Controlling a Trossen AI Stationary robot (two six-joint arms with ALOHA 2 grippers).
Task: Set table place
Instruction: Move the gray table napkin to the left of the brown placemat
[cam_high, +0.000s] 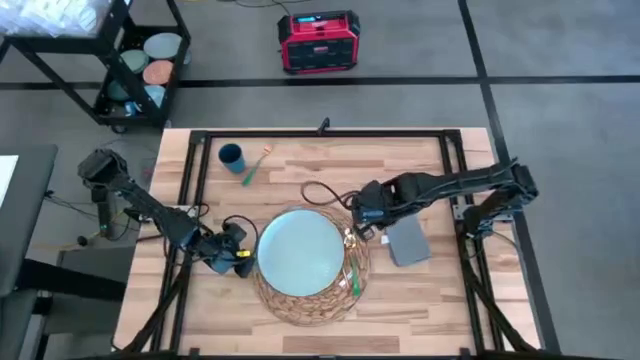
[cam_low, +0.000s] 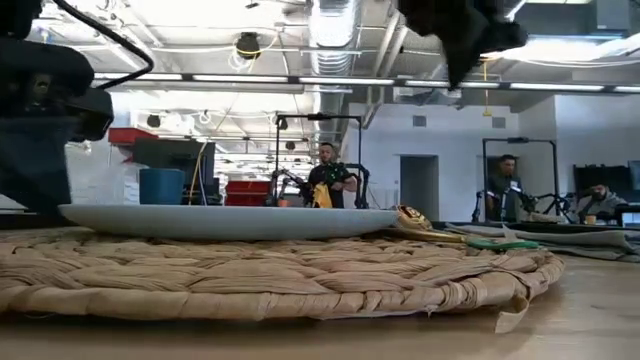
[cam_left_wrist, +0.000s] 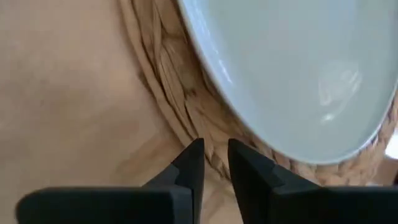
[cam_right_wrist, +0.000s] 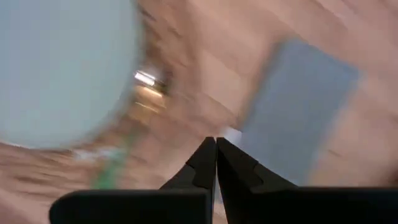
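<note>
High view first: the light wooden plank surface (cam_high: 430, 290) carries a round woven straw mat (cam_high: 300, 300), and a pale blue round plate (cam_high: 300, 251) sits right on it. A green-handled piece of cutlery (cam_high: 354, 276) lies on the mat's rim, on the plate's right-arm side. The grey square napkin (cam_high: 408, 242) sits just off the mat on that same side. A small dark blue cup (cam_high: 231, 155) stands well away from the plate, near the far edge, with another green-handled piece (cam_high: 250, 172) beside it. The left gripper (cam_high: 243, 258) is just beside the plate's edge; the right gripper (cam_high: 357, 230) hangs between plate and napkin.

Low view: the plate (cam_low: 230, 220) rests flat on the mat (cam_low: 270, 275), people in the room behind.

Left wrist view: gripper fingers (cam_left_wrist: 193, 165) slightly apart, holding nothing, over the mat by the plate's rim.

Right wrist view: blurry, but the fingers (cam_right_wrist: 205, 158) look pressed together, empty, napkin (cam_right_wrist: 298, 106) just beyond.
</note>
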